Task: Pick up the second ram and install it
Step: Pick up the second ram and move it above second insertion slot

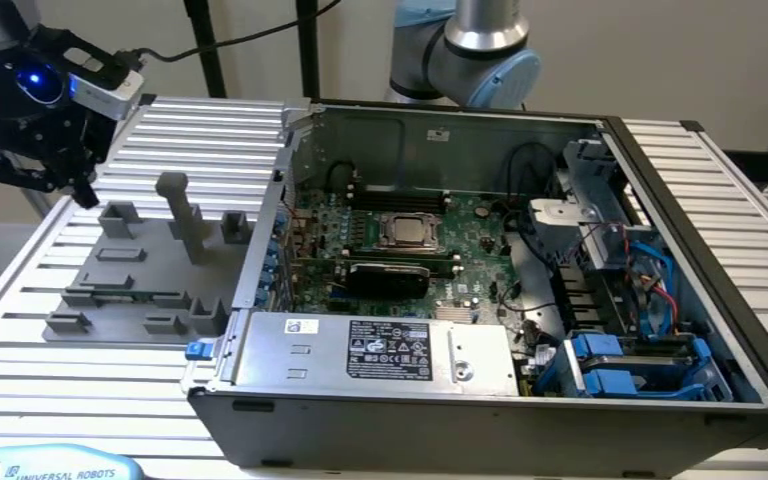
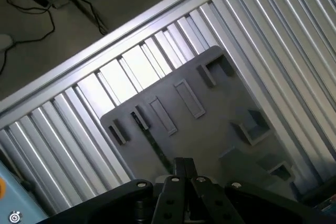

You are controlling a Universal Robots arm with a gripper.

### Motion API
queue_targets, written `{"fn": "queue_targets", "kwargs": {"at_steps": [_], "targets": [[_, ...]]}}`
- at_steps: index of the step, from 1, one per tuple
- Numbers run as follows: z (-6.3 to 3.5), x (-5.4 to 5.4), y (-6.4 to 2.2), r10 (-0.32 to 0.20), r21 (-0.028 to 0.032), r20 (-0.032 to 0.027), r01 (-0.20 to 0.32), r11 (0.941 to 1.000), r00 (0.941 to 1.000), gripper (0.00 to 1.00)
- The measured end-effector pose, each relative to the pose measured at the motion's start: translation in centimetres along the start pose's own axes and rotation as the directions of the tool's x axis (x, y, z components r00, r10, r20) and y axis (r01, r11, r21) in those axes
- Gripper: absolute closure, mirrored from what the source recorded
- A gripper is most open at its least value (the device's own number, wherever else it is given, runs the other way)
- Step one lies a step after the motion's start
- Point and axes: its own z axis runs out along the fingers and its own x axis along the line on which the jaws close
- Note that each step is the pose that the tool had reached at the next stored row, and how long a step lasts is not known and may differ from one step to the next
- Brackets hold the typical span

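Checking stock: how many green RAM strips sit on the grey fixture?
1: the second ram lies in a slot of the grey fixture, toward the exterior view's left; its blocks could hide another.

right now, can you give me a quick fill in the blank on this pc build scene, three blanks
1. The grey fixture sits on the exterior view's ____ of the open computer case.
2. The second ram lies in the grey ____, not in the gripper.
3. The second ram's board is ____ in colour.

Missing words: left; fixture; green
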Motion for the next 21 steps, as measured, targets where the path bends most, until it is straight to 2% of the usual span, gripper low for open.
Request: {"fn": "queue_targets", "kwargs": {"at_steps": [5, 10, 13, 16, 18, 21], "targets": [[0.4, 0.0, -0.03, -0.091, -0.0019, -0.0048, 0.091, 0.9959, 0.9959, 0.89], [0.78, 0.0, -0.04, -0.181, -0.0041, -0.0095, 0.181, 0.9835, 0.9835, 0.89], [0.99, 0.0, -0.06, -0.233, -0.0053, -0.012, 0.233, 0.9725, 0.9724, 0.89], [1.21, 0.0, -0.06, -0.286, -0.006, -0.0143, 0.286, 0.9582, 0.9581, 0.89], [1.33, 0.0, -0.07, -0.321, -0.0053, -0.0156, 0.321, 0.9469, 0.9468, 0.89], [1.48, 0.0, -0.08, -0.372, -0.0012, -0.017, 0.373, 0.928, 0.9279, 0.89]]}}
